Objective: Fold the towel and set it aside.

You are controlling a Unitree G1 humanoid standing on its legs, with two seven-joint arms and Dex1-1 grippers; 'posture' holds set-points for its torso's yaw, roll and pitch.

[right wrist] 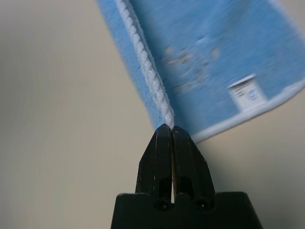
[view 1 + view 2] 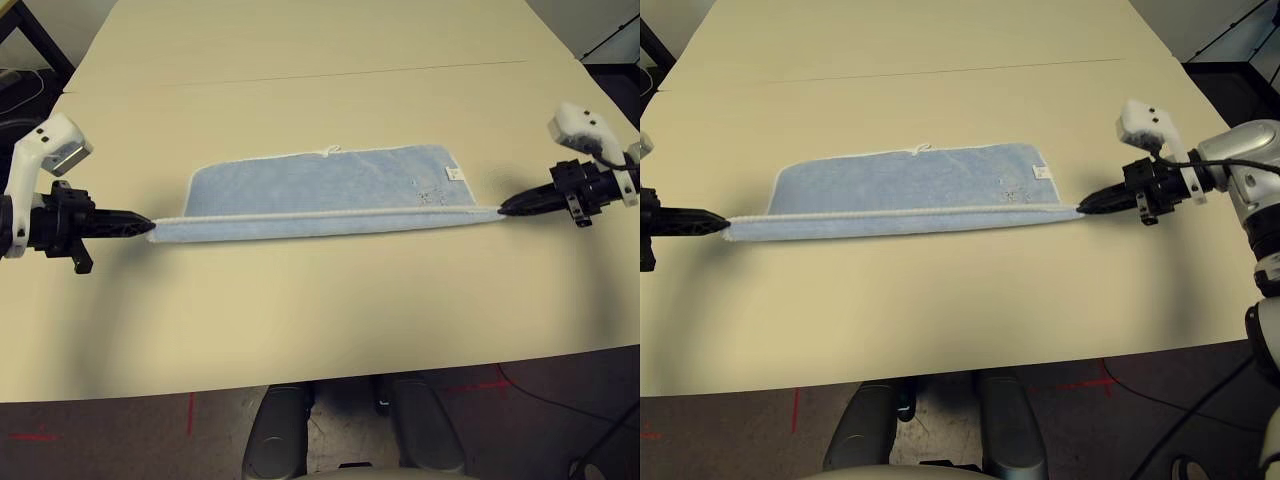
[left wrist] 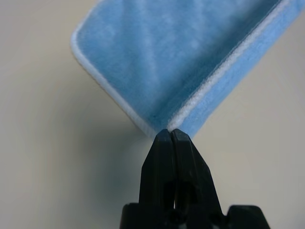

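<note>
Small light-blue terry towel (image 2: pixel 320 195) with white stitched edging, stretched across the middle of the pale tabletop (image 2: pixel 300 310), long axis from 9 to 3 o'clock. Left gripper (image 2: pixel 148 227) at 9 o'clock, black fingers pressed together on the near left corner; right gripper (image 2: pixel 1082 209) at 3 o'clock, likewise pinching the near right corner. Near edge lifted taut, far part flat on the table. Probably mid-fold: best carried toward 12 o'clock with both corners level and equally tensioned, then laid onto the far edge, corded border matching border, before releasing.

Towel (image 2: pixel 320 195) on table (image 2: pixel 320 310), between hands
</note>
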